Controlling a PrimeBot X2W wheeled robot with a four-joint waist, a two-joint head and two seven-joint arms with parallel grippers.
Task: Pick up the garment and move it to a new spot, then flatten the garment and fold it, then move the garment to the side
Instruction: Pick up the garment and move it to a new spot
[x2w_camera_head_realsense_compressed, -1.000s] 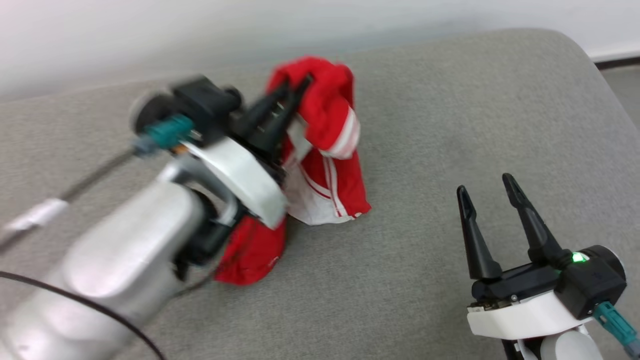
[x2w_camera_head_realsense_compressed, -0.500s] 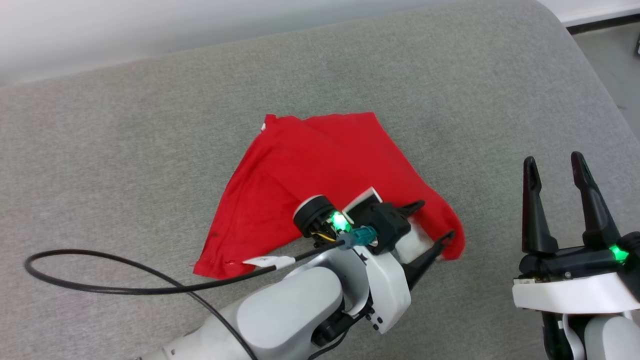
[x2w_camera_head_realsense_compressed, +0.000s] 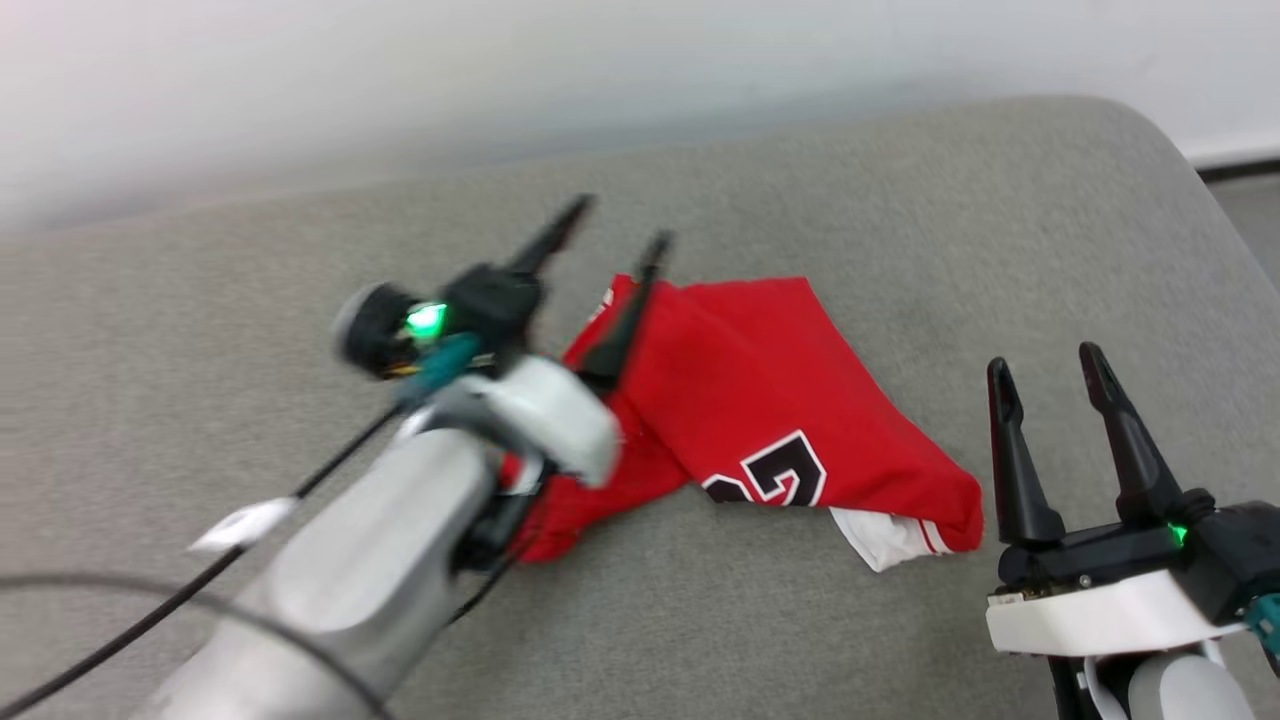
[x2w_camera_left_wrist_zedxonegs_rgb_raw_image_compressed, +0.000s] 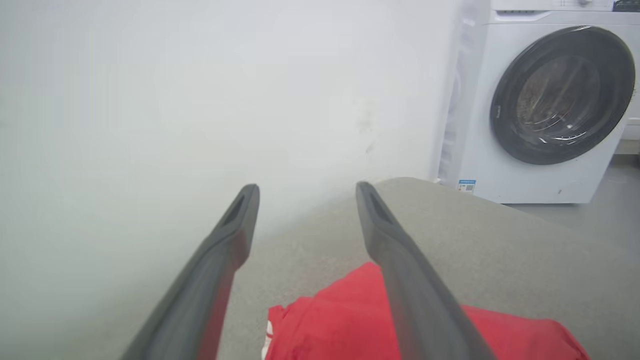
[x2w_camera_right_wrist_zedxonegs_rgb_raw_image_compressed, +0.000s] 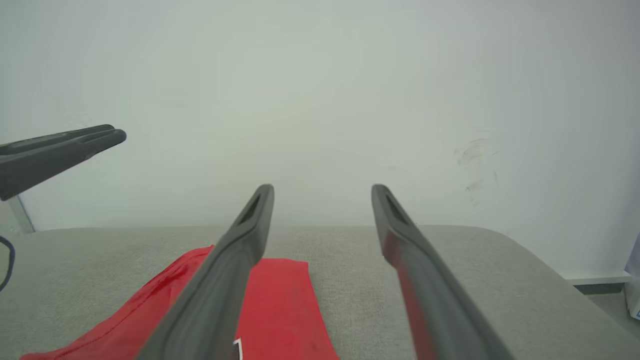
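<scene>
The garment (x2w_camera_head_realsense_compressed: 770, 400), a red jersey with a black white-edged numeral and a white sleeve poking out at its lower right, lies crumpled on the grey cushion (x2w_camera_head_realsense_compressed: 900, 200). My left gripper (x2w_camera_head_realsense_compressed: 615, 225) hovers open above the garment's left part, holding nothing, its fingers pointing toward the wall. In the left wrist view the left gripper (x2w_camera_left_wrist_zedxonegs_rgb_raw_image_compressed: 305, 192) stands open with the garment (x2w_camera_left_wrist_zedxonegs_rgb_raw_image_compressed: 350, 325) below the fingers. My right gripper (x2w_camera_head_realsense_compressed: 1045, 365) is open at the lower right, just right of the garment. The right wrist view shows the right gripper (x2w_camera_right_wrist_zedxonegs_rgb_raw_image_compressed: 322, 192) open and the garment (x2w_camera_right_wrist_zedxonegs_rgb_raw_image_compressed: 285, 310) low on the left.
A white wall (x2w_camera_head_realsense_compressed: 600, 80) runs behind the cushion. A white front-loading washing machine (x2w_camera_left_wrist_zedxonegs_rgb_raw_image_compressed: 545, 100) stands on the floor past the cushion's end. A black cable (x2w_camera_head_realsense_compressed: 120, 640) trails from my left arm. The left gripper's fingers (x2w_camera_right_wrist_zedxonegs_rgb_raw_image_compressed: 65, 150) enter the right wrist view from the left.
My left gripper opened and let go of the garment, which dropped and spread on the cushion. The left gripper also moved down a little. The head camera shifted. The right gripper stayed open.
</scene>
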